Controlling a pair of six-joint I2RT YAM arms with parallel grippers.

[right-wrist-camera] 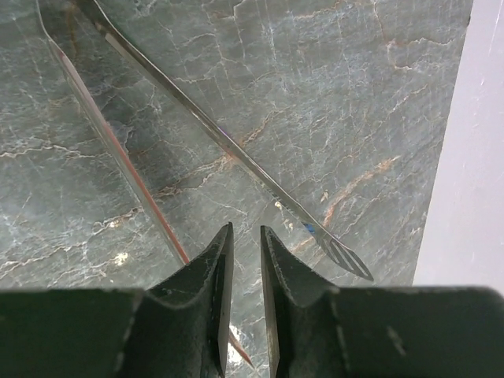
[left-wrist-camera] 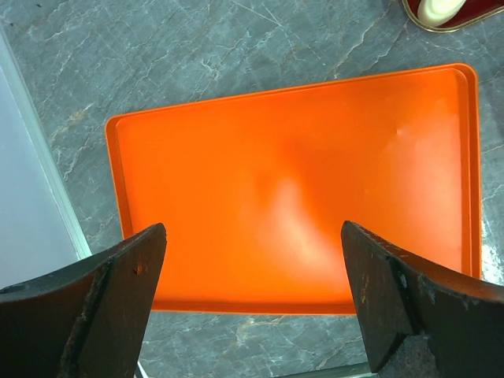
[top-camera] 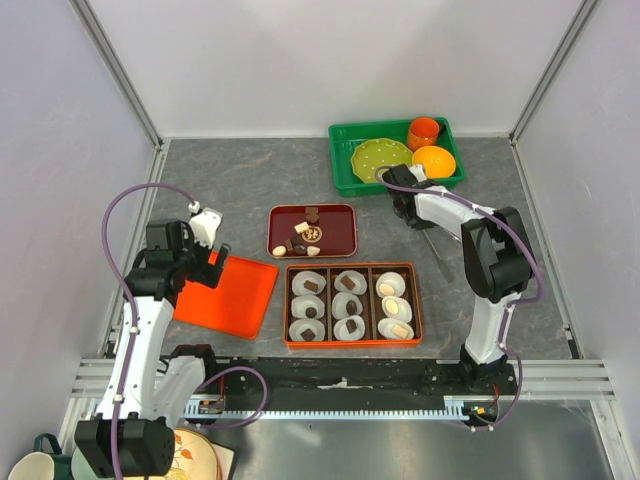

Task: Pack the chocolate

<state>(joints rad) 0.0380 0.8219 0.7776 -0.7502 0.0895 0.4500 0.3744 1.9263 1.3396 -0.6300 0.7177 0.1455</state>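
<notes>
Chocolates lie in white paper cups in the orange compartment box (top-camera: 420,315): dark pieces (top-camera: 312,287) in the left and middle columns, cream ovals (top-camera: 390,290) on the right. Loose chocolates (top-camera: 300,244) rest on the dark red tray (top-camera: 343,240); one cream piece (left-wrist-camera: 441,8) shows in the left wrist view. My left gripper (top-camera: 208,265) (left-wrist-camera: 252,228) hangs wide open over the orange lid (top-camera: 228,292) (left-wrist-camera: 291,181), holding nothing. My right gripper (top-camera: 408,208) (right-wrist-camera: 246,228) hovers over metal tongs (top-camera: 430,240) (right-wrist-camera: 228,146) lying on the table, its jaws a narrow gap apart with nothing between them.
A green basket (top-camera: 342,170) at the back right holds a green plate (top-camera: 380,155), an orange cup (top-camera: 423,131) and an orange bowl (top-camera: 433,161). White walls (right-wrist-camera: 472,157) close in the table on three sides. A mug and plate (top-camera: 190,455) sit below the front rail.
</notes>
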